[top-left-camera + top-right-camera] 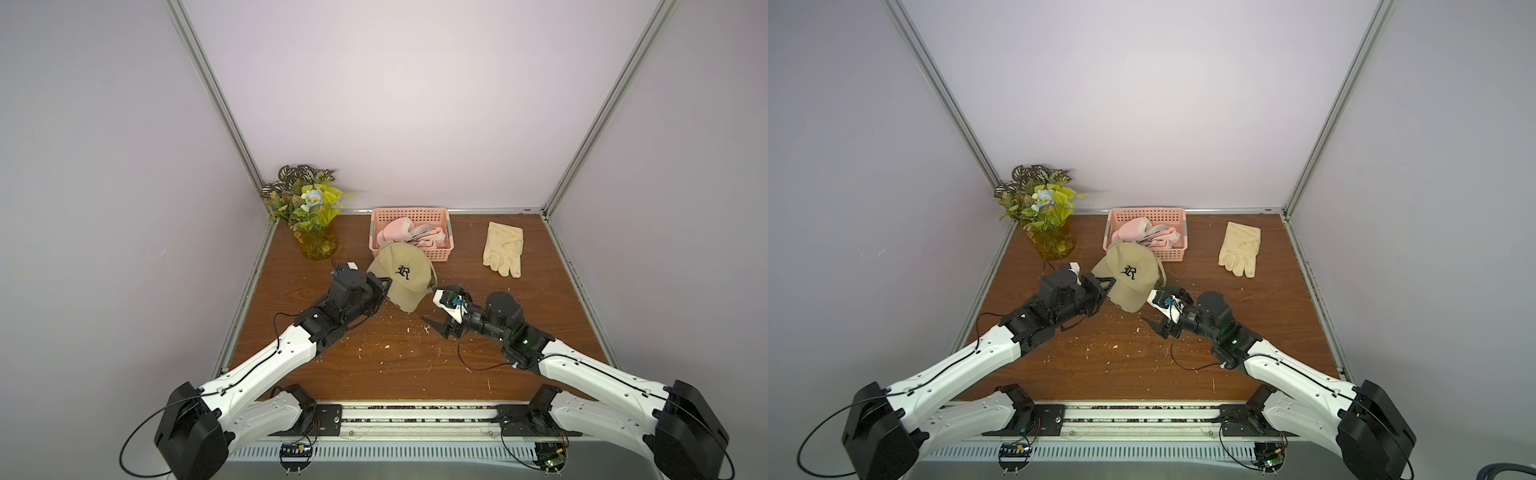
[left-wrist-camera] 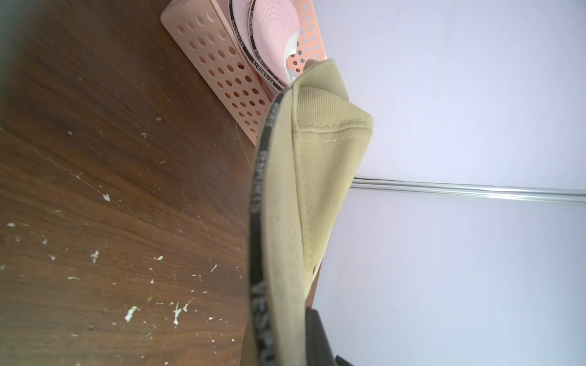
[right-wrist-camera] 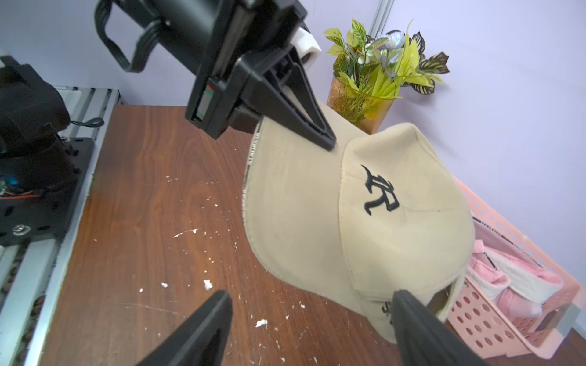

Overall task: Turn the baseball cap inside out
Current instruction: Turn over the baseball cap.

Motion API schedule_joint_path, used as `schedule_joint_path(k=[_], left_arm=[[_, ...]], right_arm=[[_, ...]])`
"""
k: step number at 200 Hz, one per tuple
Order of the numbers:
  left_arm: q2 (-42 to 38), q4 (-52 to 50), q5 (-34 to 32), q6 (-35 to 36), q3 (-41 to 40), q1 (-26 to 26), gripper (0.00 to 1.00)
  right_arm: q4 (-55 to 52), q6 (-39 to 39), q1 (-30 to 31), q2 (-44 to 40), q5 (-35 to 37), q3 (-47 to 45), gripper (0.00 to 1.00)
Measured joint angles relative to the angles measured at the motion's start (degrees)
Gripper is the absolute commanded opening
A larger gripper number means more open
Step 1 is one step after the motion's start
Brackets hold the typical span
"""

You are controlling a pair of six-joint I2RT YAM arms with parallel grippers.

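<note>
Cap: beige fabric baseball cap, likely handling light, with a soft crown and a stiff brim.
Left fingers: clenching the brim.
Right fingers: standing released, holding nothing.
Hold: the crown's edge is looking best.

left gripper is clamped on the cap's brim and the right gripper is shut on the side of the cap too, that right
Not quite. The left gripper is clamped on the brim of the baseball cap, but the right gripper is not shut on it. The right wrist view shows its jaws standing wide apart beside the cap, so it is open.
</note>
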Motion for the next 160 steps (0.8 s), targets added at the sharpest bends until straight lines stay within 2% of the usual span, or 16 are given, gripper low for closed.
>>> schedule_joint_path(k=[54,85,105,120,134,141,152,155,158,160], left_arm=[[0.6,0.8,-1.3,-6.5,2.4,-2.0,0.00],[0.6,1.0,-1.5,-9.3,2.4,-4.3,0.00],[0.6,2.8,-1.4,-10.7,1.6,-5.6,0.00],[0.6,3.7,-1.4,-11.5,0.9,-6.0,0.01],[0.8,4.5,-2.0,-12.0,0.3,-5.9,0.13],[0.9,4.7,-2.2,-12.4,0.2,-5.9,0.21],[1.0,5.4,-2.1,-12.0,0.1,-6.0,0.43],[1.0,5.8,-1.9,-12.0,0.0,-6.0,0.47],[1.0,5.9,-1.8,-11.5,0.0,-6.0,0.55],[1.0,6.2,-1.7,-11.4,0.1,-6.0,0.56]], right_arm=[[5.8,-6.5,5.8,2.6,9.8,-0.1,0.85],[8.4,-8.0,7.4,6.0,16.4,0.1,0.76],[9.4,-8.5,7.6,7.6,19.5,0.3,0.58],[10.0,-9.0,7.8,8.1,21.2,0.5,0.27],[10.3,-8.8,8.2,8.0,23.0,0.7,0.01],[10.3,-8.9,8.3,8.0,24.6,0.9,0.00],[9.8,-8.9,8.3,7.9,25.8,1.4,0.00],[9.7,-8.8,8.3,7.9,26.3,1.4,0.00],[9.4,-8.7,8.4,7.9,26.7,1.5,0.00],[9.3,-8.6,8.4,7.9,26.9,1.6,0.00]])
